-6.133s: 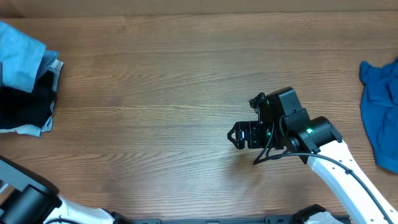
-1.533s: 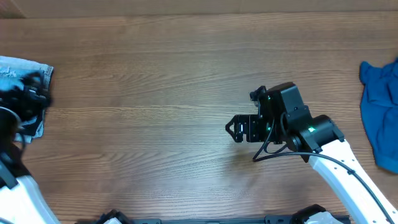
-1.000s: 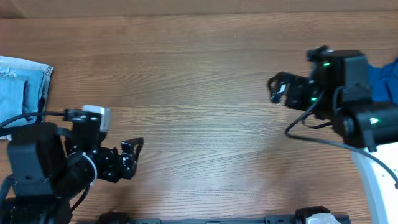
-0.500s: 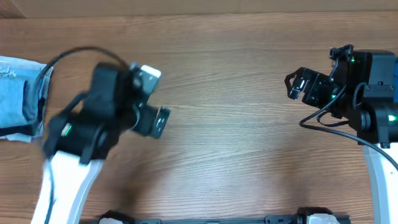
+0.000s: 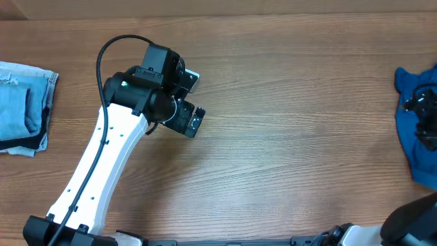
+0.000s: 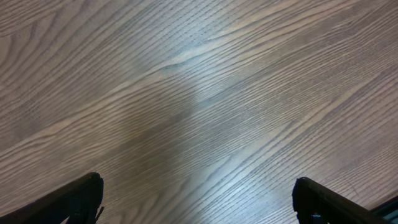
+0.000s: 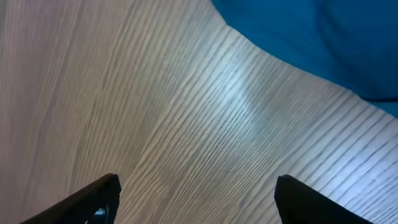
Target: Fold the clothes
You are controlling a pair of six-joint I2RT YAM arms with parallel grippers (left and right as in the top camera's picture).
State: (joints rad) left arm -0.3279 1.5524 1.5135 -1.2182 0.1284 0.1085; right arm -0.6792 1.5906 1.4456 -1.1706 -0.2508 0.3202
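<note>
Wooden table (image 5: 293, 75): brown grain, seen from overhead. Light-blue jeans (image 5: 20, 96): folded into a flat stack at the table's far left edge. Dark navy piece (image 5: 24, 145): shows only as a thin band under the near edge of that stack. Bright blue garment (image 5: 415, 140): crumpled and unfolded at the far right edge, well apart from the stack. Left arm (image 5: 102, 171): white, reaching from the lower left corner toward the left-centre of the table. Left gripper (image 6: 198, 205): hangs over bare wood, its two fingers (image 6: 74, 199) spread wide with nothing between them. Right gripper (image 7: 198, 202): at the right edge beside the bright blue garment, fingers (image 7: 93, 198) spread wide over bare wood, holding nothing. The cloth's edge lies just ahead of the fingertips, apart from them.
</note>
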